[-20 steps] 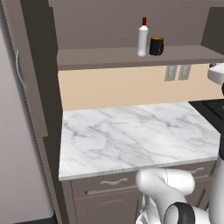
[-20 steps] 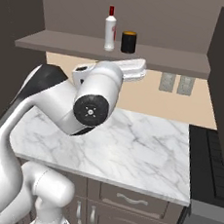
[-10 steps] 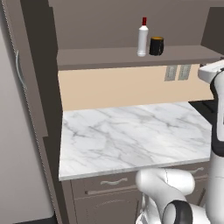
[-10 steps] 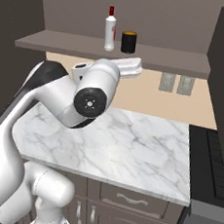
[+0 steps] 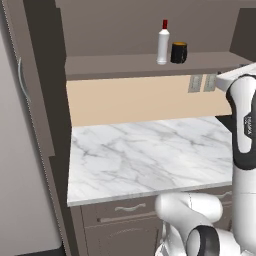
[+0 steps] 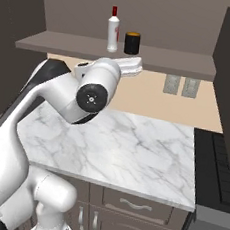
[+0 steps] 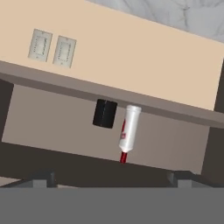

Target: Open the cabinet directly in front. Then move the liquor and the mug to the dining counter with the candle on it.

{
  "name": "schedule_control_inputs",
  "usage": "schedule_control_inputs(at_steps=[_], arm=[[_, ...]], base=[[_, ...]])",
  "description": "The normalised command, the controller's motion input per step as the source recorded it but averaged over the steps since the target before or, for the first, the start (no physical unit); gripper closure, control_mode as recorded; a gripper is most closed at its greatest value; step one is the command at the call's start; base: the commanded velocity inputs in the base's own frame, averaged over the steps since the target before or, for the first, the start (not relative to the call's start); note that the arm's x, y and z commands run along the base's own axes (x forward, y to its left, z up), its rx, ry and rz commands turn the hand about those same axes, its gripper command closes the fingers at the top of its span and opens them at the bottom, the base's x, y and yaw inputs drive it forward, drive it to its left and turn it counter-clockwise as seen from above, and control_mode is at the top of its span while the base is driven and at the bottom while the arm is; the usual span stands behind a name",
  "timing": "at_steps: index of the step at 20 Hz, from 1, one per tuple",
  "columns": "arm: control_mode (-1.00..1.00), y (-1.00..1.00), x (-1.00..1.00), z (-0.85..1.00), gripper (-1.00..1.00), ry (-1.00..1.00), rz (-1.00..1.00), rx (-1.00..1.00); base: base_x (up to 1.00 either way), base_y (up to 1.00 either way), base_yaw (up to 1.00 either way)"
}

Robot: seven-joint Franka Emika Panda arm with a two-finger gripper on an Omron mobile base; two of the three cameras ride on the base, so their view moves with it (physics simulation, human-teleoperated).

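The cabinet [image 5: 125, 65] stands open, its shelf in plain sight. On that shelf the liquor [image 5: 163, 44], a white bottle with a red cap, stands upright just left of the black mug [image 5: 179, 52]. Both also show from the right as liquor [image 6: 113, 30] and mug [image 6: 132, 43]. My gripper [image 6: 134, 67] hangs below and in front of the shelf's edge, apart from both. The hand view is rolled over, so the liquor [image 7: 129, 133] and mug [image 7: 105, 113] hang upside down, well beyond the open gripper [image 7: 113, 179], nothing between its fingers. The dining counter and candle are out of view.
A marble worktop [image 5: 150, 155] lies below the shelf, backed by a beige wall with two outlets [image 5: 202, 82]. Drawer fronts [image 5: 125, 207] run under it. A tall light grey panel with a silver handle [image 5: 21, 80] stands at the left, a dark stove [image 6: 219, 168] at the right.
The arm has swung, bringing its forearm further into the left base view from the right edge. The gripper has stayed open. Bottle and mug have not moved.
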Motion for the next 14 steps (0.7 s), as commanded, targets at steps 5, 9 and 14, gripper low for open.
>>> schedule_control_inputs(at_steps=[5, 9, 14], arm=[[-1.00, 0.01, 0.43, 0.00, -1.00, 0.10, -0.01, 0.09], [-1.00, 0.00, 0.41, 0.00, -1.00, 0.12, 0.00, 0.12], [-1.00, 0.02, 0.31, 0.00, -1.00, 0.06, 0.00, 0.11]], base=[[0.00, 0.00, 0.00], [0.00, 0.00, 0.00], [0.00, 0.00, 0.00]])
